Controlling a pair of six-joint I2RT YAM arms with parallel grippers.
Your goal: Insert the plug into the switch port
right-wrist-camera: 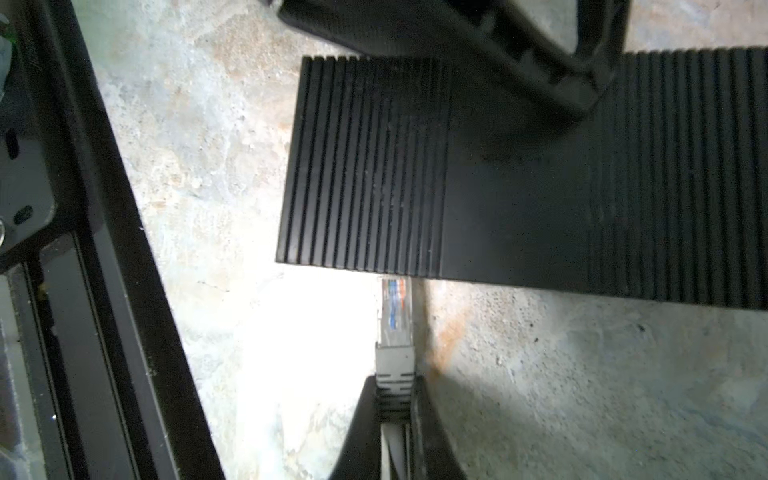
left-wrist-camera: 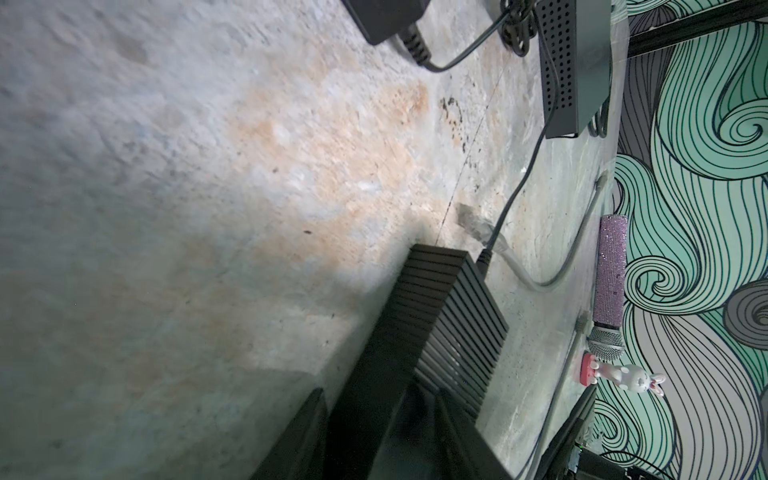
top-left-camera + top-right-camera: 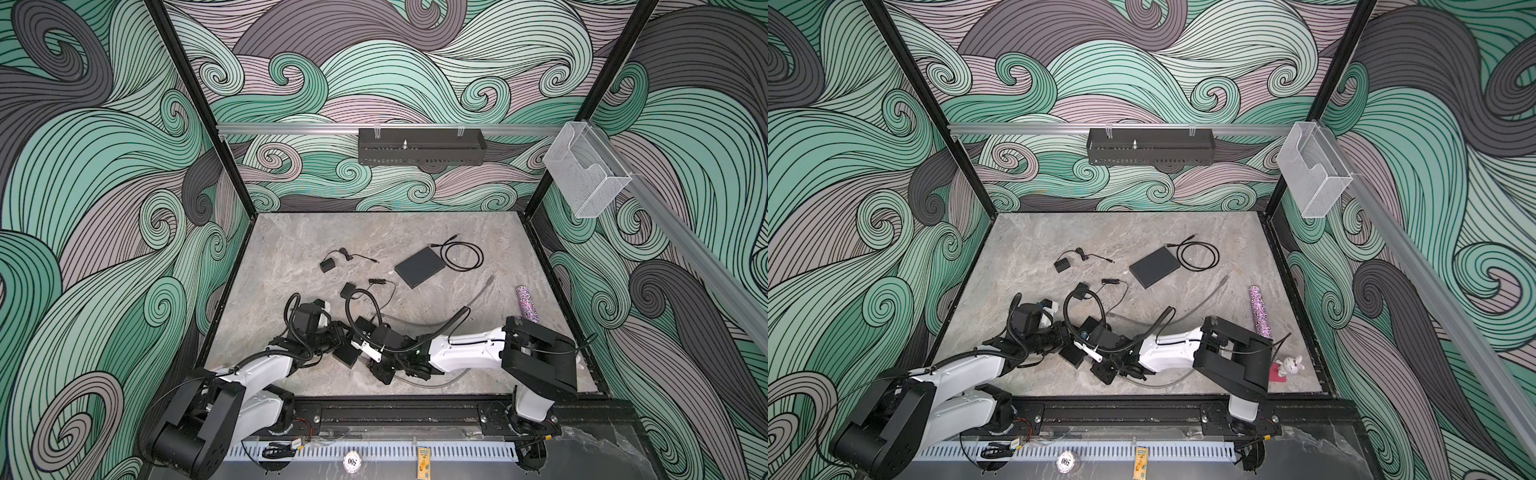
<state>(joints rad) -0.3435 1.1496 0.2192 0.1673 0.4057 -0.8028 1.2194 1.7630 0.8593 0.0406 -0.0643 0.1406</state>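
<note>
While the left end effector (image 2: 380, 401) is still part open at the ribbed black switch box (image 1: 415, 166), the right end effector (image 1: 395, 384) pinches a clear plug (image 1: 394, 307) by its grey boot
The plug's tip meets the box's long side, towards the front of the bench (image 1: 199, 166); the switch port is hidden from view

Only one mark I could read: the round white badge (image 3: 351, 460) on the slotted grey strip (image 3: 457, 452) at the front edge, seen in both top views. It showed dark characters that read "00S" from the camera side, i.e. "500" upside down. The finer print around the badge's rim was too small to read. The yellow tag (image 3: 423, 457) just beside it carried print, also too small to read.
</note>
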